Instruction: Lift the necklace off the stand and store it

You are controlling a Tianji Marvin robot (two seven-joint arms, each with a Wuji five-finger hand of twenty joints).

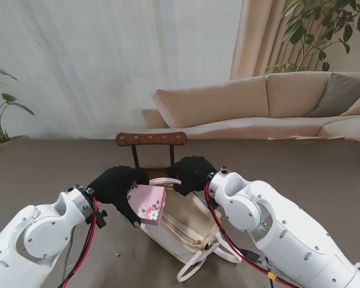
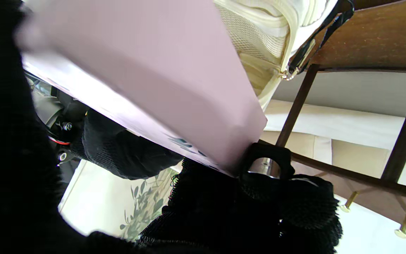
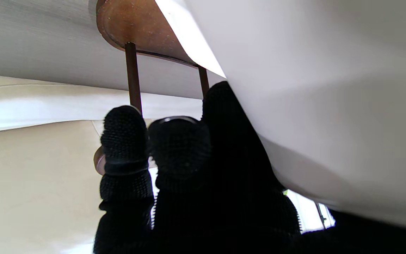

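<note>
My left hand (image 1: 117, 186) is shut on a pink box with a flower print (image 1: 149, 204), holding it tilted over the mouth of the cream bag (image 1: 189, 231). In the left wrist view the pink box (image 2: 153, 70) fills most of the picture, with the bag's zipper (image 2: 287, 46) beside it. My right hand (image 1: 192, 174) grips the bag's far rim by its white handle. Its fingers (image 3: 174, 151) press against the white fabric of the bag (image 3: 330, 88). The wooden stand (image 1: 150, 139) rises just behind both hands, and its pegs look bare. No necklace shows in any view.
The bag's loose straps (image 1: 195, 267) trail toward me on the brown table (image 1: 300, 174). A beige sofa (image 1: 270, 105) sits beyond the table's far edge, with plants at the far left and far right. The stand's posts (image 3: 131, 74) are close to my right fingers.
</note>
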